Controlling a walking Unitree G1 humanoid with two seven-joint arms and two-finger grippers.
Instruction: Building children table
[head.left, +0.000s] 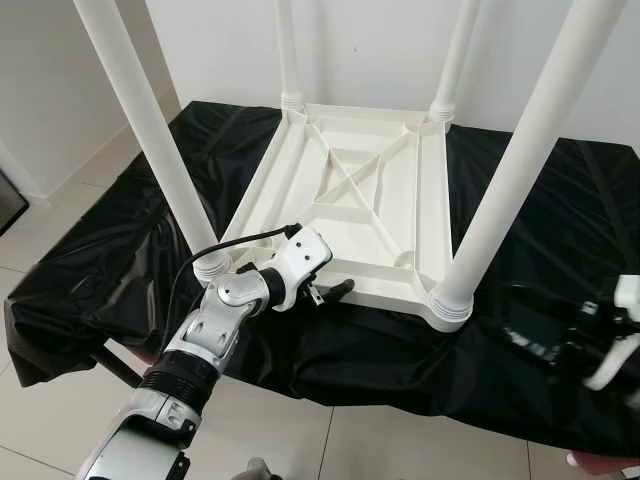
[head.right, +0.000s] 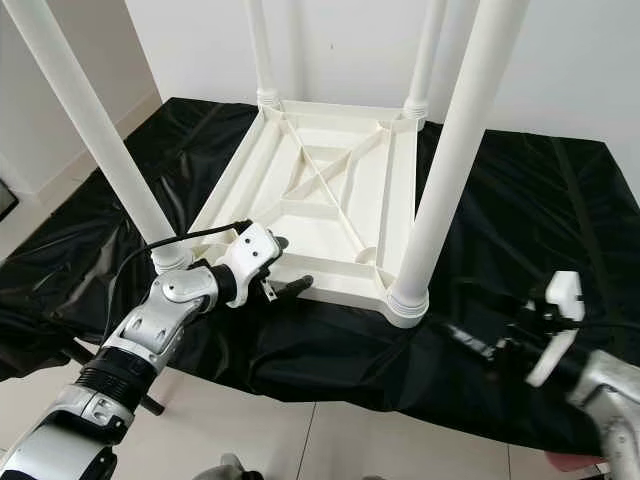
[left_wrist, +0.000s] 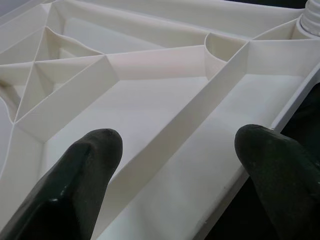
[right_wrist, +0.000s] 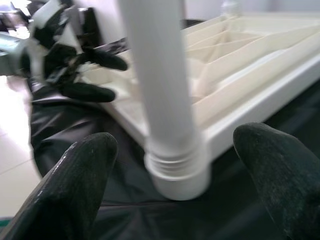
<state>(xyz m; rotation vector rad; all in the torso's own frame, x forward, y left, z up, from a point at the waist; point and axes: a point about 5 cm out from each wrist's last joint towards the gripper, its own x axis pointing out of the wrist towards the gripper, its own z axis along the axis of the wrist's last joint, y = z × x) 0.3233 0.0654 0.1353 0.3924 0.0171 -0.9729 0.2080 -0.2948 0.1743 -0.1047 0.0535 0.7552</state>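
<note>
table rim (head.left: 385, 290) between open left claw (head.left: 322, 283) fingers

Upturned table (head.left: 350, 215) on sheet (head.left: 560, 230); 4 legs (head.left: 520, 160) up.

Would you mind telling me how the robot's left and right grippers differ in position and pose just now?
The left gripper reaches over the near rim of the upturned white plastic table, one finger above the table's inside and one at the rim's outer edge; the right gripper hangs over the black sheet, apart from the table. The left looks sharp, the right blurred. Both are open and hold nothing.
</note>
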